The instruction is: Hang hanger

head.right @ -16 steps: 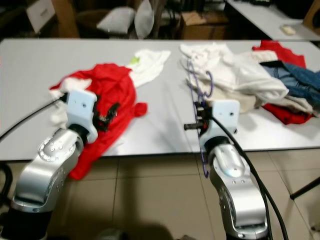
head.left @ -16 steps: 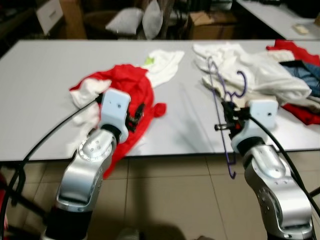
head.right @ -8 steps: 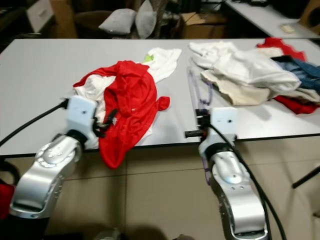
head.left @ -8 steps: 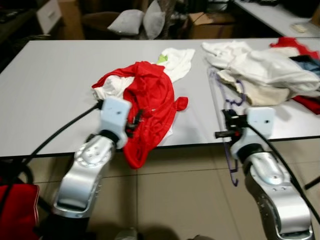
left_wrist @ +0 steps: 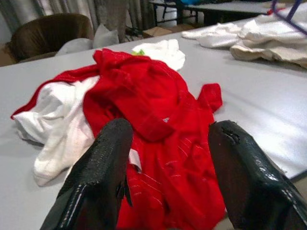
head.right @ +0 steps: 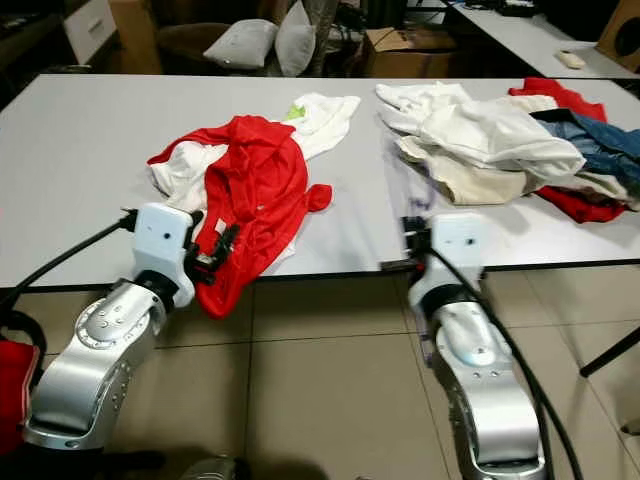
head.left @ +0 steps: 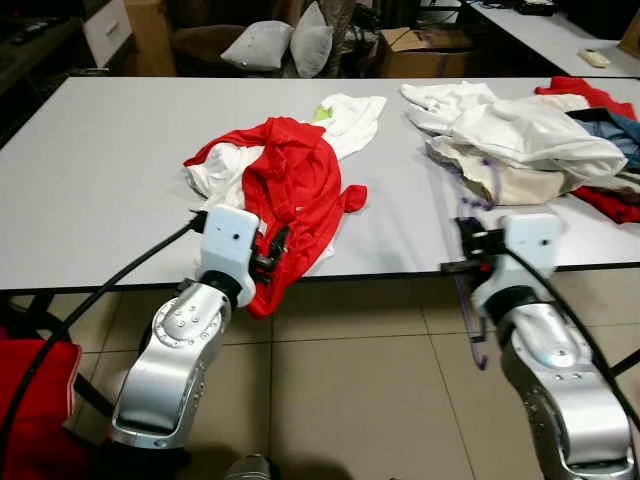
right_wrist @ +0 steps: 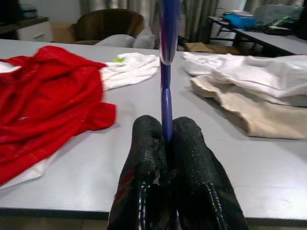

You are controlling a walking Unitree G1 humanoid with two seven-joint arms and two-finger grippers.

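1. A grey table [head.left: 90,190] spans the scene and serves as the landmark
2. A red garment [head.left: 295,185] lies crumpled near the table's middle, one end draped over the table's near edge
3. A white garment [head.left: 215,170] lies under and beside the red garment, on the table
4. A white shirt with a green tag [head.left: 350,110] lies behind the red garment, toward the table's far edge
5. A pile of white and beige clothes [head.left: 520,140] sits on the table's right part
6. Blue jeans [head.right: 600,140] and a red cloth [head.right: 575,205] lie at the table's right end
7. Grey pillows [head.left: 280,45] and a cardboard box [head.left: 420,50] stand beyond the table's far edge
8. Tiled floor [head.left: 350,400] lies in front of the table
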